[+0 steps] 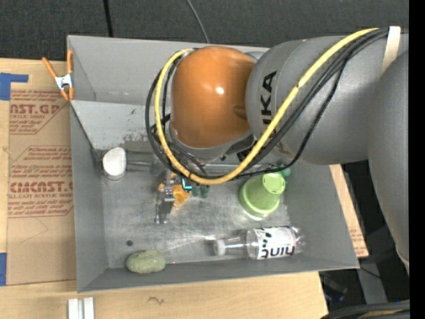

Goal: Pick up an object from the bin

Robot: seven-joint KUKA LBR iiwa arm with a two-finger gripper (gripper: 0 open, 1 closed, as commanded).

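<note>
The grey arm (pixel 319 98) looms closest, its glossy orange cover (pixel 212 95) hanging over the middle of the bin (pixel 93 244) and hiding much of the far side. The bin is grey sheet metal with sloping walls and a floor dulled by scuffs and scratches; beyond its far rim the room is dark.

At the left, against the foot of the sloped wall, stands a small white cap (pixel 114 163). Nearer the front wall lies a pale greenish lump (pixel 146 262), well apart from the cap. The gripper (pixel 163 210) comes down under the orange cover over a small orange object left of centre, between the cap and a green plastic cup (pixel 261 193). It touches neither, and nothing shows in its grasp. Whether it is released or clenched cannot be told.

The green cup lies tipped on its side right of centre. Just in front of it a clear bottle with black lettering (pixel 262 242) lies flat, its neck pointing left.
</note>
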